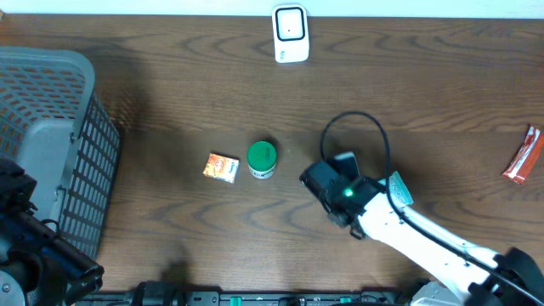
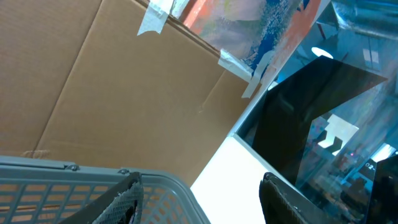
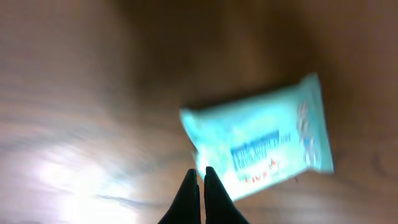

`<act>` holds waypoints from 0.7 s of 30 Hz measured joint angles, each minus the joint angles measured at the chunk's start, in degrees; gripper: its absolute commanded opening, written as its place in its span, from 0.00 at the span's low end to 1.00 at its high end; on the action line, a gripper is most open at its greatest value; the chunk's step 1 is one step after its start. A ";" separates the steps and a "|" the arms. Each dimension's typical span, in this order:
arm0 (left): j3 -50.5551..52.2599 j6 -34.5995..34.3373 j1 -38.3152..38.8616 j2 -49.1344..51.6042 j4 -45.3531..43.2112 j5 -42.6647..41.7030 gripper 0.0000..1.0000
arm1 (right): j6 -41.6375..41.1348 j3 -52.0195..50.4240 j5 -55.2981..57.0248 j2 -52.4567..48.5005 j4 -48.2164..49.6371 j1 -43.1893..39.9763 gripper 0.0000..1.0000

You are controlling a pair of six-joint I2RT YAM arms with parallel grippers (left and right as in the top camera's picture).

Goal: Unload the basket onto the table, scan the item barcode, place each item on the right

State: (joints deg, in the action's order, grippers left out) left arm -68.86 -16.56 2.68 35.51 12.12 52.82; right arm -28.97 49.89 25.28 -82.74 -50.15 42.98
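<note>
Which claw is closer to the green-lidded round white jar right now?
Right. The right claw, shut, is just right of the green-lidded round white jar; the left claw is far off to the left, by the grey plastic basket.

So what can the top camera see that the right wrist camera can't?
Only the overhead view shows the white scanner, the orange box, the green-lidded jar, the grey basket and the red packet. Only the right wrist view shows that the right pincer is shut, and the blurred label on the light blue packet. Both share the wooden table. The packet seems to peek out beside the right arm in the overhead view.
</note>
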 measured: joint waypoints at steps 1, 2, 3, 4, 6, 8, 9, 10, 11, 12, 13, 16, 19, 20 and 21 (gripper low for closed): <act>0.00 -0.02 0.00 0.00 -0.02 -0.02 0.61 | 0.79 2.45 -0.22 0.76 0.11 0.00 0.28; 0.00 -0.02 0.00 0.00 0.00 -0.02 0.61 | 1.07 3.26 -0.31 1.03 0.20 0.00 0.70; 0.00 -0.02 0.00 0.00 0.00 -0.02 0.61 | 1.11 3.91 -0.44 1.22 0.31 0.00 0.98; 0.00 -0.02 0.00 0.00 0.00 -0.02 0.61 | 1.46 4.81 -0.46 1.60 0.15 -0.11 0.99; 0.00 -0.02 0.00 0.00 0.00 -0.02 0.61 | 1.60 4.92 -0.63 1.57 -1.57 -0.37 0.99; 0.00 -0.02 0.00 0.00 0.00 -0.02 0.61 | 1.57 4.76 -0.85 0.74 -4.74 -1.09 0.99; 0.00 -0.02 0.00 0.00 0.00 -0.02 0.61 | 1.75 4.76 -0.85 0.15 -5.31 -1.22 0.99; 0.00 -0.02 0.00 0.00 0.00 0.00 0.61 | 1.81 4.74 -0.92 -0.72 -5.77 -1.44 0.99; 0.00 -0.02 0.00 0.00 0.00 -0.02 0.61 | 1.81 4.74 -1.01 -1.73 -5.99 -1.44 0.99; 0.00 -0.02 0.00 0.00 -0.02 -0.02 0.61 | 1.81 4.74 -1.07 -3.17 -6.23 -1.44 0.99; 0.00 -0.02 0.00 0.00 0.00 -0.02 0.61 | 1.81 4.74 -1.11 -4.28 -6.43 -1.44 0.99; 0.00 -0.02 0.00 0.00 0.00 -0.02 0.61 | 1.81 4.72 -1.33 -9.07 -7.50 -1.46 0.99; 0.00 -0.02 0.00 0.00 0.00 -0.02 0.61 | 1.79 4.70 -1.44 -13.99 -8.04 -1.44 0.99; 0.00 -0.02 0.00 0.00 0.00 -0.02 0.61 | 1.77 4.70 -1.44 -15.19 -8.11 -1.44 0.99; 0.00 -0.02 0.00 0.00 0.00 0.00 0.61 | 1.51 4.70 -1.44 -16.79 -8.37 -1.46 0.99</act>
State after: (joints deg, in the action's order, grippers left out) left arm -68.86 -16.58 2.68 35.51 12.12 52.82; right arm -27.46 54.59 23.83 -99.53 -58.52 41.52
